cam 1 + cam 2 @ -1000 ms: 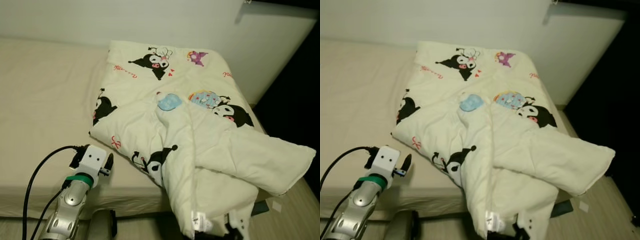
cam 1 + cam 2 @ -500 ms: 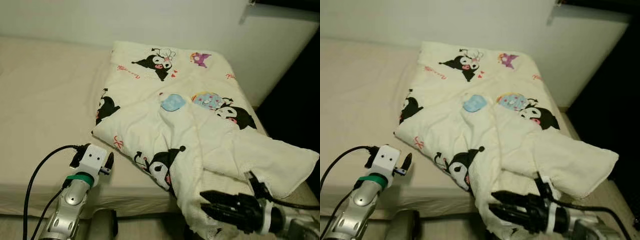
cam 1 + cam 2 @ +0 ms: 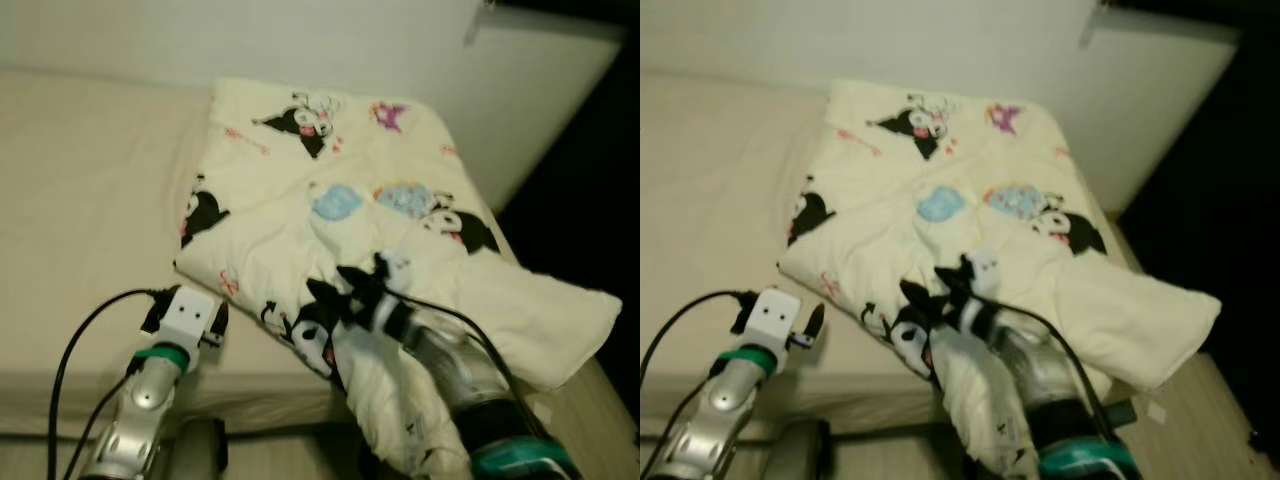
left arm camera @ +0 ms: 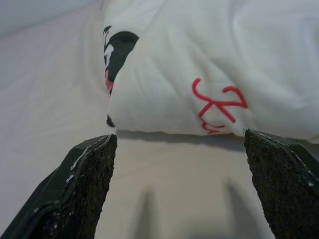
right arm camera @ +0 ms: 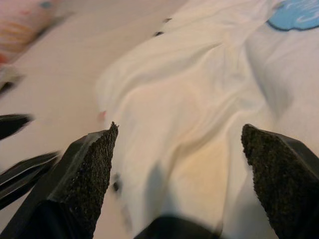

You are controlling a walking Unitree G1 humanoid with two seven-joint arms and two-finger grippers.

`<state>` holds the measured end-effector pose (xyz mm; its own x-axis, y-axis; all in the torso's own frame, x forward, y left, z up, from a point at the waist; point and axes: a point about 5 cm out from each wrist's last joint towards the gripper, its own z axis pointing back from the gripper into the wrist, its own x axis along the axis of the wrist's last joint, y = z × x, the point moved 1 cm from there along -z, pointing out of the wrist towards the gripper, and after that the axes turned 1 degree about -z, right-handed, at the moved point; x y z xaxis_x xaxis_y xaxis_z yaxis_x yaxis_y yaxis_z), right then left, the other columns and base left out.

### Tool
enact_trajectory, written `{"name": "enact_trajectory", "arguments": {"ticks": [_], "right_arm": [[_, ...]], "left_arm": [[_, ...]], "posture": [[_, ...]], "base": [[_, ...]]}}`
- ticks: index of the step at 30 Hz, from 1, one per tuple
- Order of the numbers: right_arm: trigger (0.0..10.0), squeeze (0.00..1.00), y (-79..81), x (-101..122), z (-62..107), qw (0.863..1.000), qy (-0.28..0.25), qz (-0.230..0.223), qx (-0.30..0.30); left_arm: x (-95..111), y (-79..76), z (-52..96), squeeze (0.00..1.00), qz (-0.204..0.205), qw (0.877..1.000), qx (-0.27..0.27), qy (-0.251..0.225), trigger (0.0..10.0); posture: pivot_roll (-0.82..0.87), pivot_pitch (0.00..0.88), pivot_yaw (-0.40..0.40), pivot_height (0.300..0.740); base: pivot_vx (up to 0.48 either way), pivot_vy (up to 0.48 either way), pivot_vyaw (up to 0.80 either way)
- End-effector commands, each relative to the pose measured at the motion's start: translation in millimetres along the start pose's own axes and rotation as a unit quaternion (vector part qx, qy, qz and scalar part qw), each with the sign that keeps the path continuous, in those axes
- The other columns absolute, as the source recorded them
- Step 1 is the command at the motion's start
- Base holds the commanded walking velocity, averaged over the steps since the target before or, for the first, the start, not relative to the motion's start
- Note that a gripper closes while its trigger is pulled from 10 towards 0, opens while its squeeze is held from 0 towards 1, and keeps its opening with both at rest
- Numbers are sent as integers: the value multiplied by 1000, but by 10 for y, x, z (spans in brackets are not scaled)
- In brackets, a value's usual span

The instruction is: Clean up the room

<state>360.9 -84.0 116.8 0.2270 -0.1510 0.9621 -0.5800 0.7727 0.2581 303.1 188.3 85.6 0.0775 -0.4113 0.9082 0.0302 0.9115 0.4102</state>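
Now the cream quilted blanket printed with black cartoon characters, a blue patch and red lettering (image 3: 330, 190) lies crumpled across the right half of the beige-sheeted bed (image 3: 90, 200), its far end against the pale wall (image 3: 300, 35) and its near corner spilling over the mattress edge toward the floor. The right gripper (image 3: 345, 290) reaches over the rumpled front part of the blanket, beside a black character print; in the right wrist view its two black fingers (image 5: 84, 174) stand wide apart with the folds of fabric lying between and beyond them, nothing clamped. The left gripper (image 3: 215, 325) hovers low at the near edge of the bed, just beside the blanket's left border; in the left wrist view its fingers (image 4: 84, 184) are likewise spread wide over bare sheet, holding nothing, with the blanket's edge and its red lettering just ahead. A black cable (image 3: 85, 325) loops from the left wrist.
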Motion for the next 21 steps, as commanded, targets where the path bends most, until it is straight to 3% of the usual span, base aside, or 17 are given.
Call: {"name": "enact_trajectory", "arguments": {"ticks": [1, 6, 10, 12, 14, 21], "right_arm": [[10000, 1000, -39, 13, -38, 999, -13, 27, -35], [10000, 1000, 19, 162, -116, 995, -60, 57, -49], [10000, 1000, -24, 241, -135, 991, -85, 67, -84], [10000, 1000, -122, 296, -136, 978, -100, 113, -142], [10000, 1000, -122, 296, -136, 978, -100, 113, -142], [10000, 1000, -264, 135, -99, 961, -35, 177, -210]], "left_arm": [[0, -1, 22, 0, -1, 1000, -1, 3, 10000], [-19, 68, 68, 0, 7, 1000, 13, 7, 10000], [-42, 75, 115, 0, 5, 1000, 14, 10, 10000], [-56, 64, 170, 0, 4, 1000, 12, 12, 10000], [-56, 64, 170, 0, 4, 1000, 12, 12, 10000], [-69, 76, 207, 0, 3, 1000, 11, 17, 10000]], "posture": [[235, 66, -114, 575], [237, 74, -114, 575], [240, 89, -117, 575], [241, 99, -117, 575], [241, 99, -117, 575], [246, 110, -121, 575]], "base": [[0, 0, 0], [0, 0, 0], [0, 0, 0], [0, 0, 0], [0, 0, 0], [0, 0, 0]]}}
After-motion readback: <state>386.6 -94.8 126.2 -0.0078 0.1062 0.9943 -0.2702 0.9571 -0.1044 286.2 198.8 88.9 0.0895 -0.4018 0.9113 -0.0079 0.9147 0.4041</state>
